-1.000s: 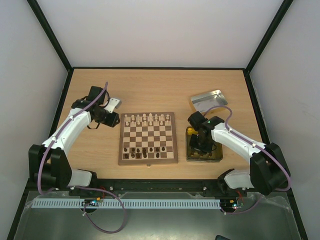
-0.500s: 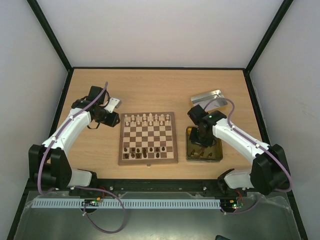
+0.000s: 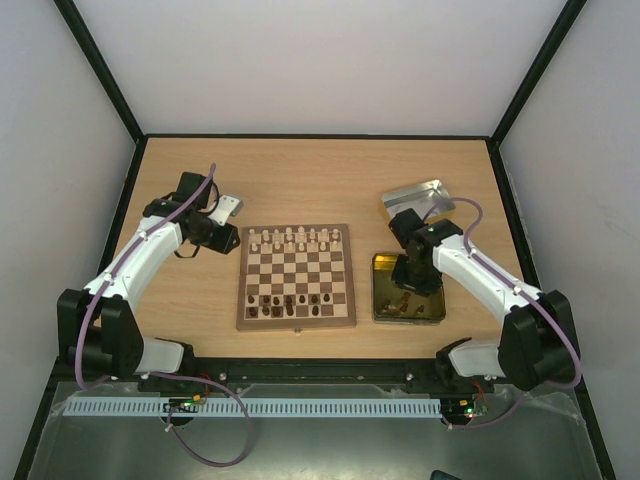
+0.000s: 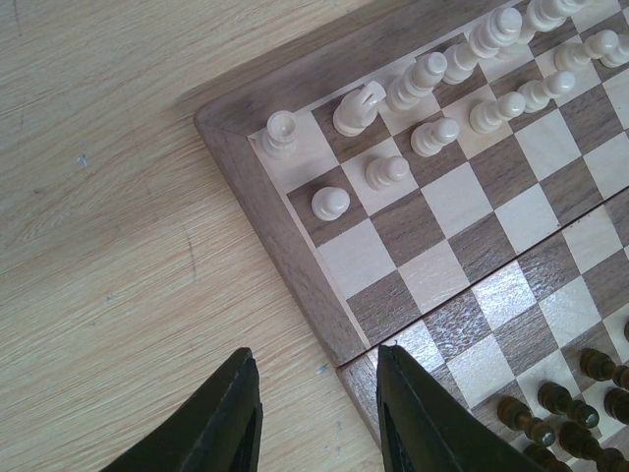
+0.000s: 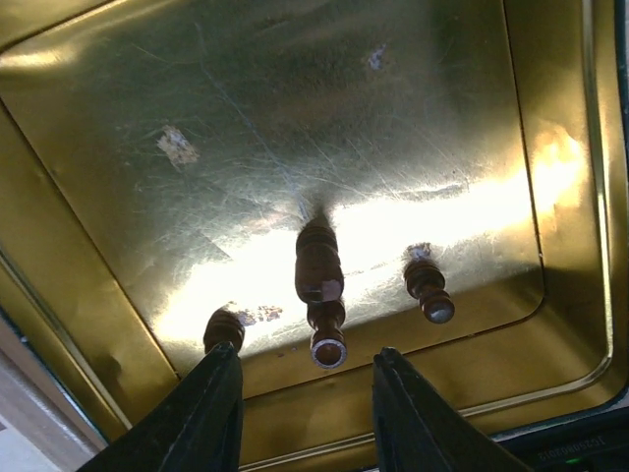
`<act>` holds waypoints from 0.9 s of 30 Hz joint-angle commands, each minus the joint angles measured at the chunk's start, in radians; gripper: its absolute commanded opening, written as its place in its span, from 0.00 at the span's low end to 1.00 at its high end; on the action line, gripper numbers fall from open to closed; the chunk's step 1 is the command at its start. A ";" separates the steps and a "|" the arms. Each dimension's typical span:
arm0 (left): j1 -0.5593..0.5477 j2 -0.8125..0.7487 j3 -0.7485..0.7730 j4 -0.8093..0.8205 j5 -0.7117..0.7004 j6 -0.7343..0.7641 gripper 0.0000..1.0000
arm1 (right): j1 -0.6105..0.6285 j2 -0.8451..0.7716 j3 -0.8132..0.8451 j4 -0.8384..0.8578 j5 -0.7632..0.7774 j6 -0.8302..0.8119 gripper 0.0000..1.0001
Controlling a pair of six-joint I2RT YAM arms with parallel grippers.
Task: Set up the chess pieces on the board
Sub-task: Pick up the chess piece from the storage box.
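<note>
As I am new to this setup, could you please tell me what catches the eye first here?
The board sits mid-table, pale chess pieces filling its far rows and a few dark ones its near edge. Right of it, the right pincer hangs open over a gold tin holding loose dark pieces.

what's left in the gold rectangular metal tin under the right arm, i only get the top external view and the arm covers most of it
Observer: The right wrist view shows at least three dark brown turned wooden pieces lying on their sides on the floor of the gold-toned rectangular tin.
Operator: is the right pincer gripping one
Observer: No. The right pincer is open just above them, with nothing between its fingers.
Operator: and the left one
Observer: The left pincer is open and empty, at the left border of the square wooden chessboard.
</note>
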 commanded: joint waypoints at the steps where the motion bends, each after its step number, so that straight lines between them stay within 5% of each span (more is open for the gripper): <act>1: -0.004 -0.009 0.010 -0.004 0.017 -0.009 0.34 | -0.009 -0.006 -0.030 0.001 0.004 -0.018 0.35; 27: -0.004 0.036 0.021 -0.006 0.010 -0.007 0.34 | -0.072 0.042 -0.106 0.110 -0.027 -0.042 0.35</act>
